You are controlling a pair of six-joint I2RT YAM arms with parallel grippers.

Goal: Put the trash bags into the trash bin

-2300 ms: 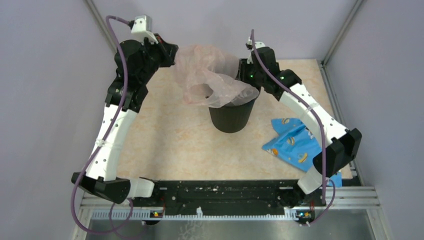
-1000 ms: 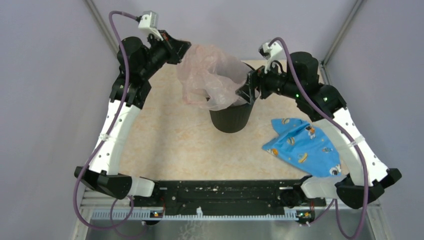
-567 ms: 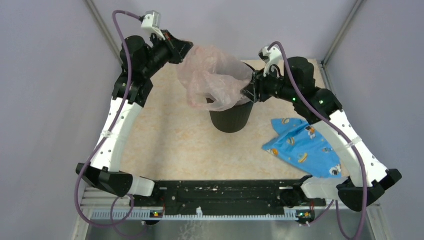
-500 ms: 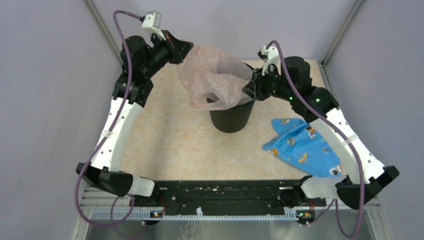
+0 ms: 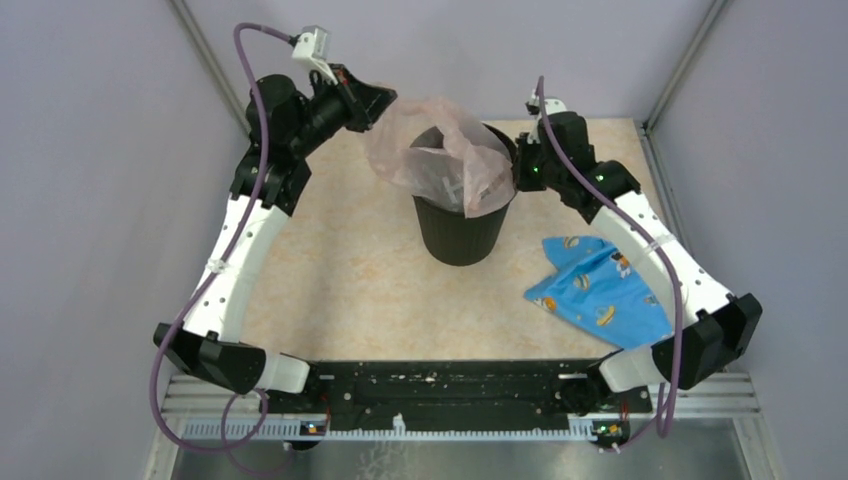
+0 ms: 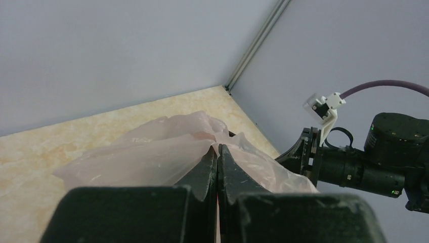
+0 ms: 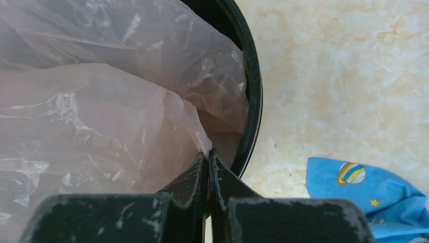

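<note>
Partly inside trash bin [image 5: 460,236]: trash bag [image 5: 440,160], film clamped tight by left hand [image 6: 217,155] and right hand [image 7: 208,160].

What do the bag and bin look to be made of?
The bag looks like thin plastic film: translucent pale pink, crinkled, with glossy glints. The bin is probably hard black plastic: smooth rim, slight sheen.

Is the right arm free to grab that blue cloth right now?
Probably not yet: the right gripper is shut on the pink bag over the bin. The cloth lies uncovered nearby, so nothing else seems to block it.
</note>
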